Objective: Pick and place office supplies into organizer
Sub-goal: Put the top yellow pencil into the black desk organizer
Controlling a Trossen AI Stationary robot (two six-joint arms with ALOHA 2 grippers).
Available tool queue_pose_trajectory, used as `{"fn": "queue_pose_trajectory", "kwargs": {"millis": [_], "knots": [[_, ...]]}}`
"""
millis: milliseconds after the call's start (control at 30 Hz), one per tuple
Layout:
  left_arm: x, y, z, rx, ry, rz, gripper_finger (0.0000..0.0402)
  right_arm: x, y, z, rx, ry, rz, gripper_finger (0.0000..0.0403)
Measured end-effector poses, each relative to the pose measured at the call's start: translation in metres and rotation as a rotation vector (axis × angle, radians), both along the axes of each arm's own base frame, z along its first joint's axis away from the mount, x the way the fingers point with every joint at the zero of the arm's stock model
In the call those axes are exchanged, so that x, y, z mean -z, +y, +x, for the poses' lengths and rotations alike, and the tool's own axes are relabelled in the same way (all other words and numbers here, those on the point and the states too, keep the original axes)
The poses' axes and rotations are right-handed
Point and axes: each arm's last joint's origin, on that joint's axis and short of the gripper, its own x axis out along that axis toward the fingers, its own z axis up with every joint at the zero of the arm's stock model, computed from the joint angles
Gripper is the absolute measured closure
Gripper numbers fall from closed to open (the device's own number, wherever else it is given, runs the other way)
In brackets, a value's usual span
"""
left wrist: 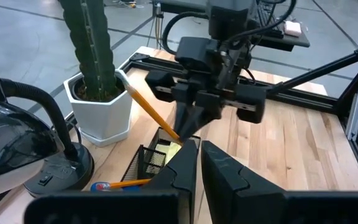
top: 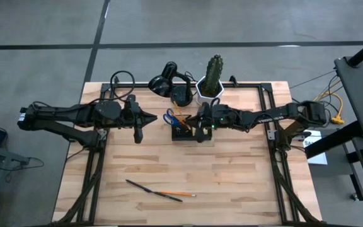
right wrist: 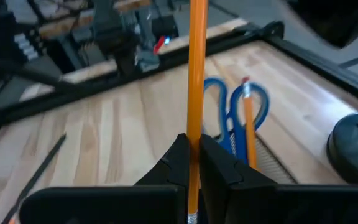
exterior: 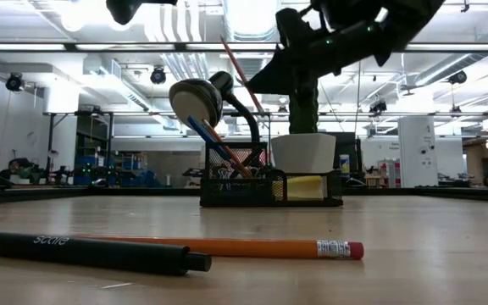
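Observation:
The black organizer [top: 183, 133] stands mid-table, in front of the cactus pot. It holds blue-handled scissors [right wrist: 229, 118], an orange pencil [right wrist: 248, 124] and a yellow sticky-note pad [exterior: 305, 186]. My right gripper [left wrist: 188, 124] hovers just above it, shut on another orange pencil [left wrist: 148, 106]. My left gripper [top: 151, 117] waits shut and empty to the organizer's left, pointing at it. Near the table's front edge lie a dark pen [top: 147, 188] and one more orange pencil [top: 176, 193], flat on the wood. My right gripper pinches the orange pencil between its two fingers [right wrist: 178, 158] at a spot close to the eraser end [right wrist: 192, 186]. The fingers come from the table's right, slanting slightly down, and lie across the pencil. The pencil is lifted clear and tilted, its long free part [left wrist: 138, 96] rising away from the fingers.
A white hexagonal pot with a cactus [top: 211, 85] and a black desk lamp [top: 166, 85] stand just behind the organizer. The black frame rails [top: 271, 126] run along the table's sides. Bare wood [top: 232, 176] spreads between the organizer and the front edge.

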Motion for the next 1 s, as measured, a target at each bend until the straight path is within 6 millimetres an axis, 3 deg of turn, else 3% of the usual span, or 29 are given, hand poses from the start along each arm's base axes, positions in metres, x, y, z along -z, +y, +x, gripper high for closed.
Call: {"fn": "queue_pose_trajectory", "kwargs": {"millis": [467,700,1000], "knots": [[0.0,0.0,0.0,-0.002,-0.003,0.001,0.0394,0.011,-0.022,0.008,0.154,-0.088,-0.056,0.0394],[0.0,0.0,0.0,-0.004,-0.002,0.0,0.0394,0.026,-0.027,0.018,0.172,-0.141,-0.035,0.0394],[0.0,0.0,0.0,-0.004,0.0,-0.001,0.0394,0.049,-0.031,0.024,0.178,-0.079,-0.039,0.0394]]}}
